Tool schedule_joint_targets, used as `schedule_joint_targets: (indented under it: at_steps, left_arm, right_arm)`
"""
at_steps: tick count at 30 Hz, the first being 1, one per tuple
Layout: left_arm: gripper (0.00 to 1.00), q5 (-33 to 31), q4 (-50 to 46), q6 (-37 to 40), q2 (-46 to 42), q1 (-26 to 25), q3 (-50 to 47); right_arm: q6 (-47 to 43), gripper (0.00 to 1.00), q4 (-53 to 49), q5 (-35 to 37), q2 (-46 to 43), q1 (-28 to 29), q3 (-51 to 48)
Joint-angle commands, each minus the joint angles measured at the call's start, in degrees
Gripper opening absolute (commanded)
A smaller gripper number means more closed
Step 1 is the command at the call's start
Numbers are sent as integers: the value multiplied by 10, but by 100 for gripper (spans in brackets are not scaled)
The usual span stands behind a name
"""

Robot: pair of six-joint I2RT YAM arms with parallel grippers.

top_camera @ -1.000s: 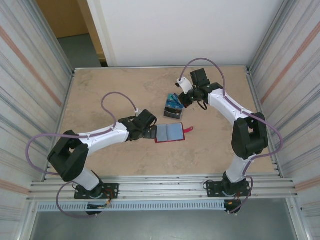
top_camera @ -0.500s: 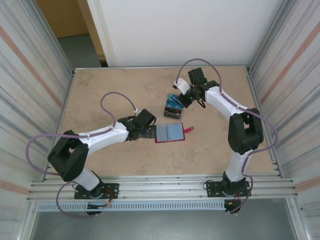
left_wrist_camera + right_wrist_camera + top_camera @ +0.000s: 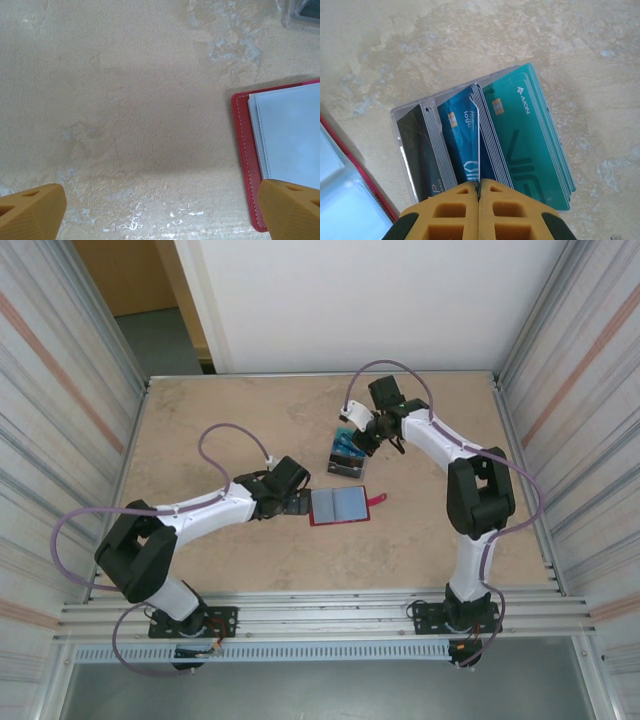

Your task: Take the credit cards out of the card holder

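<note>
Right wrist view is showing the right gripper (image 3: pixel 479 187), pinched closed on a card, hovering over the credit cards (image 3: pixel 520 135) fanned just beside the open card holder (image 3: pixel 343 505); left gripper (image 3: pixel 160 207) is gaping wide, empty, at the holder's edge; extraction is appearing complete, its pockets (image 3: pixel 295 135) needing a check.

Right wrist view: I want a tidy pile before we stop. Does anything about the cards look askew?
Yes. The credit cards lie fanned, not squared: dark, blue and teal groups overlap slantwise in a clear divided box beside the open card holder. The shut right gripper sits over their near edge. Nothing looks damaged.
</note>
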Motion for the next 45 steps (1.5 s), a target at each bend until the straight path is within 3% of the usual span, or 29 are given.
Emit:
schedule_joint_targets:
  at_steps: [1,5,9,12,19,26,31,40,45]
  left_arm:
    - [99,-1,-3,-9,-18,6,-5]
    - [99,0,-3,-8,-19,8,-4]
    - [99,0,-4,-7,-20,8,-3]
    - [99,-1,-4,-8,-22,8,-5]
    - [99,-8,-3,-15,-36,8,-11]
    - [99,-6,6,-34,-59,24,-34]
    - [99,-4,8,-51,-81,43,-56]
    - [99,-7,2,-72,-133,82,-106]
    - [99,-8,-2,-76,-161,97,-129]
  right_arm:
    - [-28,0,-17,19,18,9,17]
    - [-30,3,-21,26,31,14,22]
    - [-22,28,-23,30,31,17,25]
    - [-8,36,-20,26,19,18,25]
    - [56,39,11,35,-45,28,-19]
    - [229,43,39,113,-119,54,-102]
    - [339,46,18,156,-153,112,-161]
    - [467,45,-6,183,-129,231,-195]
    - [506,44,-2,167,-93,257,-186]
